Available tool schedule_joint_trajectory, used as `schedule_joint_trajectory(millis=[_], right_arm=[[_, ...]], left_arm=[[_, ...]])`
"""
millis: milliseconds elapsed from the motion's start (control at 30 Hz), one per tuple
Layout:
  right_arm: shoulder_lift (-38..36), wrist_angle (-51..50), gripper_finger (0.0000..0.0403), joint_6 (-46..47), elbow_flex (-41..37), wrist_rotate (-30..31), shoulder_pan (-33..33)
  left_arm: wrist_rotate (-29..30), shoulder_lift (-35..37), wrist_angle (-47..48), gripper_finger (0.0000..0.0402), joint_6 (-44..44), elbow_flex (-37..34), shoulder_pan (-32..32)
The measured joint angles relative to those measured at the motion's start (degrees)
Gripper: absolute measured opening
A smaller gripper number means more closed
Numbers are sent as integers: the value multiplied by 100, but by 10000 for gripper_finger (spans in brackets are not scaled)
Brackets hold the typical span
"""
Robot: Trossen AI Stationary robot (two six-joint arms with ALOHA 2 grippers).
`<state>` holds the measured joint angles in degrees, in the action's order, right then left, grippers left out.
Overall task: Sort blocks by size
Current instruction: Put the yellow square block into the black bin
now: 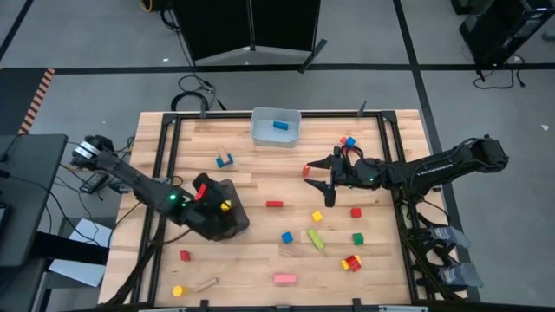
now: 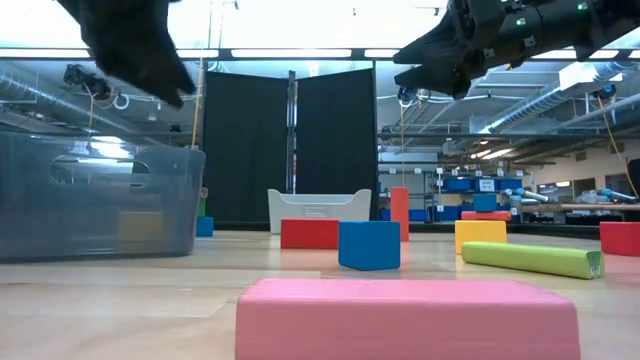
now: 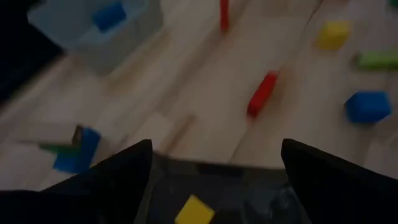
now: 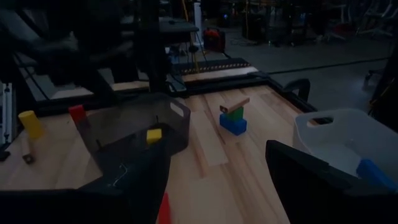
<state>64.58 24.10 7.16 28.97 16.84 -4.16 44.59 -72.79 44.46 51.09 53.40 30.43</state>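
1. Left gripper (image 1: 211, 192) hangs over the dark tray (image 1: 227, 227) at the table's left-centre. In the left wrist view its fingers are spread wide with nothing between them. A yellow cube (image 1: 226, 206) already lies in the tray below.
2. Right gripper (image 1: 317, 173) is held above the table at right-centre, pointing toward 9 o'clock in the high view. Fingers are spread and empty.
3. The red bar (image 1: 274, 204) lies flat on the wood between the two grippers. Its long axis runs 3-to-9 in the high view.
4. From the left gripper the bar lies at about 4 o'clock, near. From the right gripper it lies at about 8 o'clock, also near. Judgement: neither arm is clearly the nearer.
5. The blue cube (image 1: 287, 236) and yellow block (image 1: 317, 217) sit further toward 6 o'clock, closer to the right arm. The green bar (image 1: 315, 238) lies just beside them, axis slanted.
6. The bin (image 1: 262, 132) at 12 o'clock holds one blue block (image 1: 279, 125).
7. Judgement: a grasp on the red bar needs fingers closing across its short side, so along the 12-to-6 line.
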Motion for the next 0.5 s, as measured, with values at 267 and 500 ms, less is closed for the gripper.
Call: schedule_joint_trajectory(millis=[267, 500], right_arm=[[0, -204, 274, 124, 0, 2, 0], [0, -300, 274, 193, 0, 207, 0]], left_arm=[[810, 511, -185, 324, -156, 9, 481], [1975, 576, -414, 296, -106, 9, 1290]])
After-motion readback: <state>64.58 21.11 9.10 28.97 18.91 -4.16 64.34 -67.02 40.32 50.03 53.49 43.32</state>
